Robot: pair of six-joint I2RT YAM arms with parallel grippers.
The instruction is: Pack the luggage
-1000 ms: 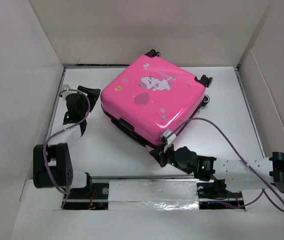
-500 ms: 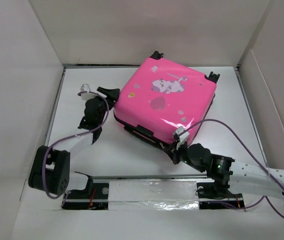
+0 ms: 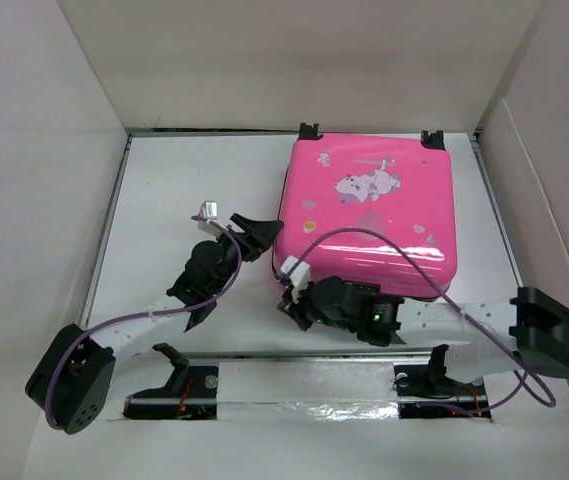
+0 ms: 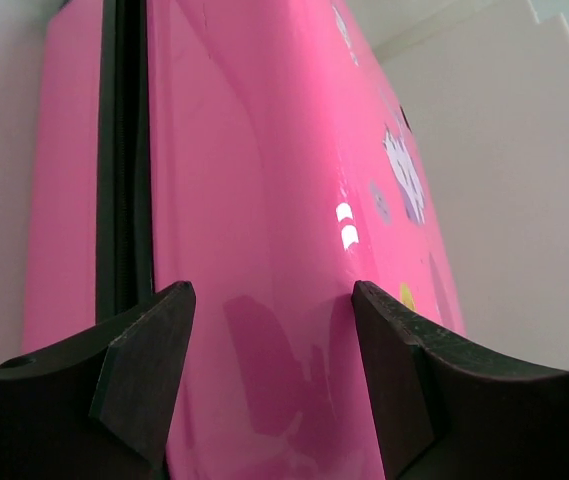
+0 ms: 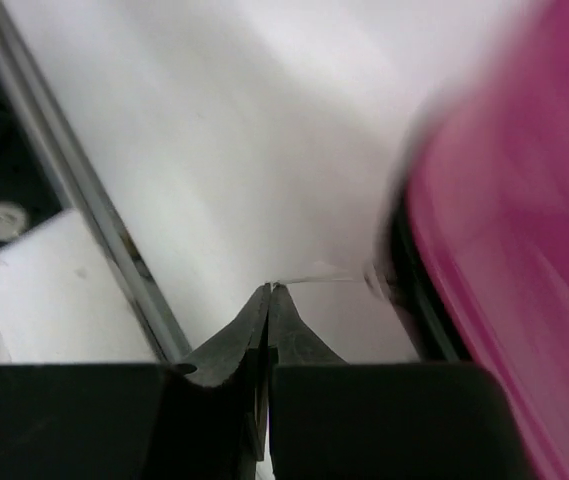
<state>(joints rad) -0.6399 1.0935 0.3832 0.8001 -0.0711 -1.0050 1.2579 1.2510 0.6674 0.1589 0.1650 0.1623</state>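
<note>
The luggage (image 3: 364, 215) is a glossy hot-pink hard-shell case lying flat and closed at the back right, wheels toward the rear wall. My left gripper (image 3: 262, 232) is open at its left side. In the left wrist view the pink shell (image 4: 264, 200) and its black seam fill the space between and beyond the two fingers, with the left gripper (image 4: 272, 290) close against it. My right gripper (image 3: 289, 300) sits at the case's near left corner. In the right wrist view the right gripper (image 5: 269, 288) is shut on a thin white zipper tab (image 5: 324, 272) that runs to the luggage (image 5: 524, 200) seam.
White walls (image 3: 54, 150) box in the table on the left, back and right. A metal rail with foil tape (image 3: 304, 385) runs along the near edge by the arm bases. A purple cable (image 3: 384, 240) loops over the case's near side.
The luggage has turned counterclockwise and slid to the back right, now square to the walls. Both arms followed it; the right gripper moved left along its near edge, still shut.
</note>
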